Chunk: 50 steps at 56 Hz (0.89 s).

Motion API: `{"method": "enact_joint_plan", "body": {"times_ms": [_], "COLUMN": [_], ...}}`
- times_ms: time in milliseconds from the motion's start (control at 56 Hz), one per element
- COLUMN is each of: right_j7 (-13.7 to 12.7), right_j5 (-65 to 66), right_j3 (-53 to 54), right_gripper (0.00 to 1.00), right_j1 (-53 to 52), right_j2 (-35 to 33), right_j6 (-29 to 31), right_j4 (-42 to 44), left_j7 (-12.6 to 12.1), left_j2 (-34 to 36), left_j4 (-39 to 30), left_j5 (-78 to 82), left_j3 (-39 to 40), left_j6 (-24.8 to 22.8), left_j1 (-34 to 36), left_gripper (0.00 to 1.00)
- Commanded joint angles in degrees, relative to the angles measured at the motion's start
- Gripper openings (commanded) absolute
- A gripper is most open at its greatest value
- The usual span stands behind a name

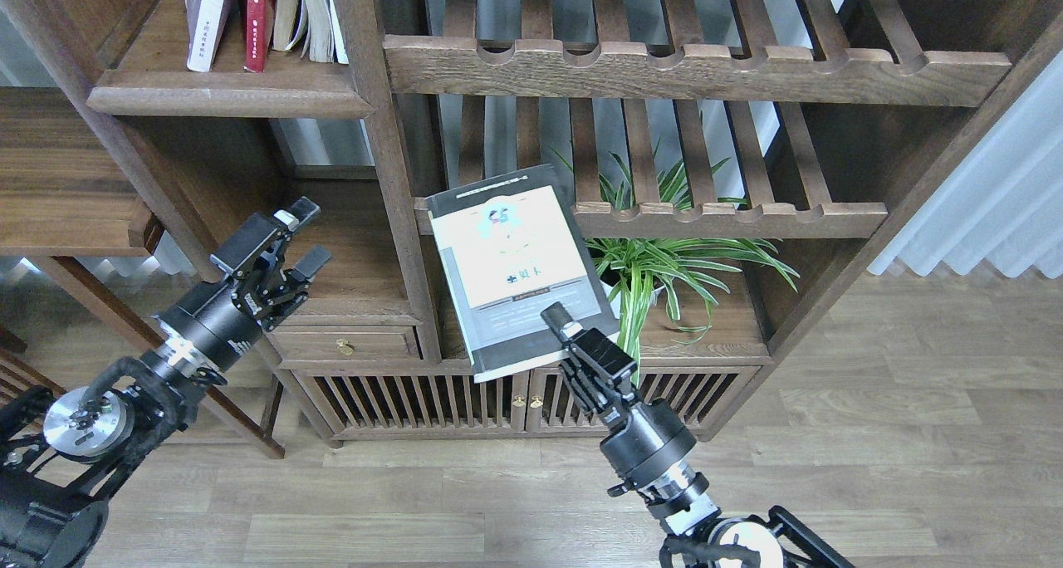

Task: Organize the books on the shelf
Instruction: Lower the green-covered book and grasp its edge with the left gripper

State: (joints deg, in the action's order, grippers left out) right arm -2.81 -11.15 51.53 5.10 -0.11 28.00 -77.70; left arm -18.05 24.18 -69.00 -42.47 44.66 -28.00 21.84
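Book, cream-fronted with black edging, clamped at lower corner in right gripper, held tilted before slatted racks and plant. Left gripper spread apart, bare. Red and pale books upright on shelf, upper left.

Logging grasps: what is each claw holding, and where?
Right claw grips the dark-edged cream book at its lower right corner. Left claw is open, holding nothing.

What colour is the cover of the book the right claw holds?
Pale yellow-cream panel framed in black on the book, head view.
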Motion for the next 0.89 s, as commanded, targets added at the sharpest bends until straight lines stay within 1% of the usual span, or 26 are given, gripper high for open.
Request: {"method": "enact_joint_plan", "body": {"times_ms": [0,71,161,268,375,411,429,482,572,607,625,643,661,715,750,768,786,804,822,840,875], "right_j7": [-0.4,-0.4,-0.4,-1.1,-2.1,-2.3,-2.4,-2.4,-2.4,-2.4,-2.4,-2.4,-2.4,-2.4,-2.4,-2.4,-2.4,-2.4,-2.4,-2.4,-2.4], "right_j5": [0.1,0.3,0.8,1.2,2.3,3.1,4.4,5.3,6.3,6.6,6.7,6.8,6.8,6.8,6.8,6.8,6.8,6.8,6.8,6.8,6.8], "right_j3": [-1.1,-1.7,-2.1,-2.2,-3.2,-3.5,-3.7,-3.8,-3.8,-3.8,-3.8,-3.8,-3.8,-3.8,-3.8,-3.8,-3.8,-3.8,-3.7,-3.7,-3.7], "right_gripper": [0.05,0.05,0.05,0.05,0.05,0.05,0.05,0.05,0.05,0.05,0.05,0.05,0.05,0.05,0.05,0.05,0.05,0.05,0.05,0.05,0.05], "right_j1": [0.1,0.2,0.6,1.6,2.9,3.5,4.1,4.8,5.7,5.8,5.8,5.9,5.9,5.9,5.9,5.9,5.9,5.9,5.9,6.0,6.0], "right_j2": [0.1,0.1,0.1,0.1,0.1,0.1,0.1,0.1,0.1,0.1,0.1,0.1,0.1,0.1,0.1,0.1,0.1,0.1,0.1,0.1,0.1], "right_j6": [0.0,0.0,0.0,0.0,0.0,0.0,0.0,0.0,0.0,0.0,0.0,0.0,0.0,0.0,0.0,0.0,0.0,0.0,0.0,0.0,0.0], "right_j4": [0.2,0.3,0.4,0.4,0.5,0.5,0.5,0.5,0.5,0.6,0.6,0.6,0.6,0.6,0.6,0.6,0.6,0.6,0.6,0.6,0.6], "left_j7": [0.2,0.3,1.0,2.1,2.1,2.0,1.9,1.9,1.9,1.8,1.8,1.8,1.7,1.4,1.4,1.4,1.4,1.4,1.4,1.4,1.4], "left_j2": [-0.1,-0.1,-0.8,-1.6,-1.2,-0.7,-0.1,0.4,1.7,1.9,2.0,2.0,2.1,2.2,2.2,2.2,2.2,2.2,2.1,1.9,1.7], "left_j4": [-1.0,-1.2,-1.5,-1.7,-1.8,-1.7,-1.7,-1.7,-1.7,-1.7,-1.7,-1.7,-1.7,-1.7,-1.7,-1.7,-1.6,-1.6,-1.4,-1.4,-1.2], "left_j5": [-0.8,-0.8,-0.8,-0.7,-0.4,-0.2,0.8,1.8,3.0,3.0,3.0,3.0,3.0,3.0,3.0,3.0,2.9,2.9,2.8,2.7,2.7], "left_j3": [-2.2,-3.0,-4.0,-5.8,-8.2,-9.4,-10.5,-10.7,-11.8,-12.3,-12.7,-12.8,-12.9,-13.2,-13.4,-13.4,-13.5,-13.5,-13.5,-13.6,-13.8], "left_j6": [0.0,0.0,0.0,0.0,0.0,0.0,0.0,0.0,0.0,0.0,0.0,0.0,0.0,0.0,0.0,0.0,0.0,0.0,0.0,0.0,0.0], "left_j1": [0.0,0.0,-0.1,0.1,0.6,0.7,1.1,1.3,1.9,2.2,2.3,2.4,2.5,2.6,2.6,2.6,2.5,2.5,2.5,2.5,2.6], "left_gripper": [1.0,1.0,1.0,1.0,0.99,0.97,0.9,0.87,0.78,0.73,0.68,0.66,0.62,0.58,0.51,0.45,0.36,0.32,0.19,0.13,0.07]}}
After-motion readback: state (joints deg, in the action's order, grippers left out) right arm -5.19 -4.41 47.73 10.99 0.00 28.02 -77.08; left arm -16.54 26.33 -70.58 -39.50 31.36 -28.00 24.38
